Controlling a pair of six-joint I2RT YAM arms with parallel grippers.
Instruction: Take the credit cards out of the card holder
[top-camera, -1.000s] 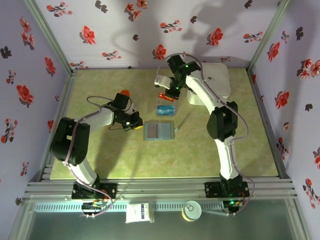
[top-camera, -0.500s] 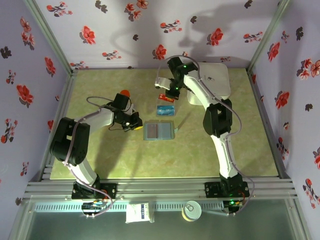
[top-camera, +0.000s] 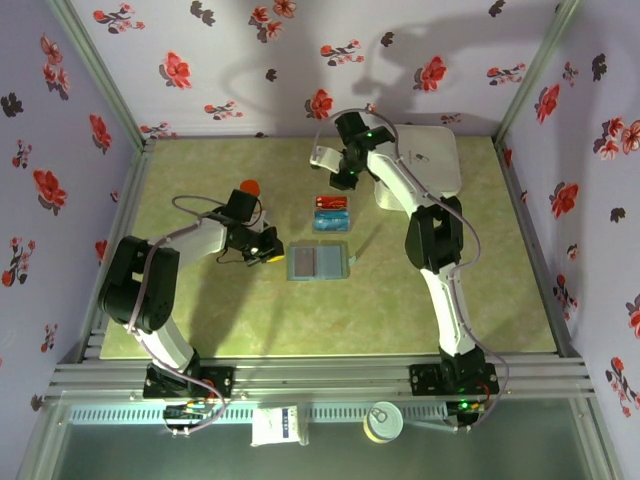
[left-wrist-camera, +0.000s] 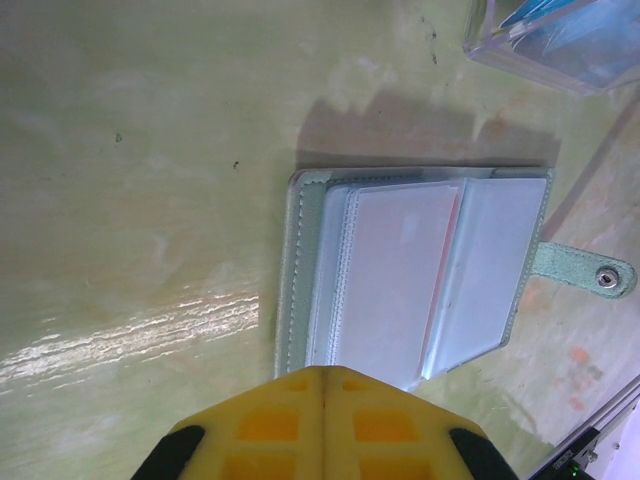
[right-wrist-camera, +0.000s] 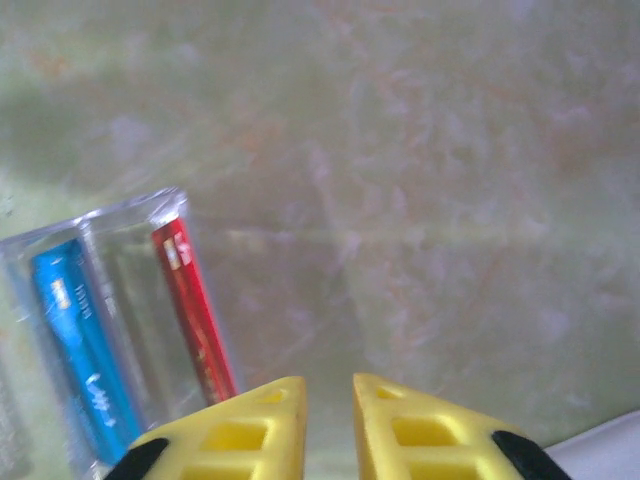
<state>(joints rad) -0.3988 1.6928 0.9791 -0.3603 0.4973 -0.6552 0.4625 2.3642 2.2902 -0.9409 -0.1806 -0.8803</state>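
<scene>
Red card (right-wrist-camera: 195, 310) + blue card (right-wrist-camera: 80, 350) side by side in clear plastic piece (right-wrist-camera: 120, 225), out of card holder (left-wrist-camera: 420, 270). R fingers (right-wrist-camera: 270, 410) slightly apart, empty: prob just let go. L fingers (left-wrist-camera: 270, 425) together at holder edge, idle.

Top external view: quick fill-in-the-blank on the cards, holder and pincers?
1. The ___ card lies between the red card and the card holder.
2. The left pincer is ___; the right pincer is slightly open.
3. The box beside the right pincer is ___.
Missing: blue, shut, white.
</scene>
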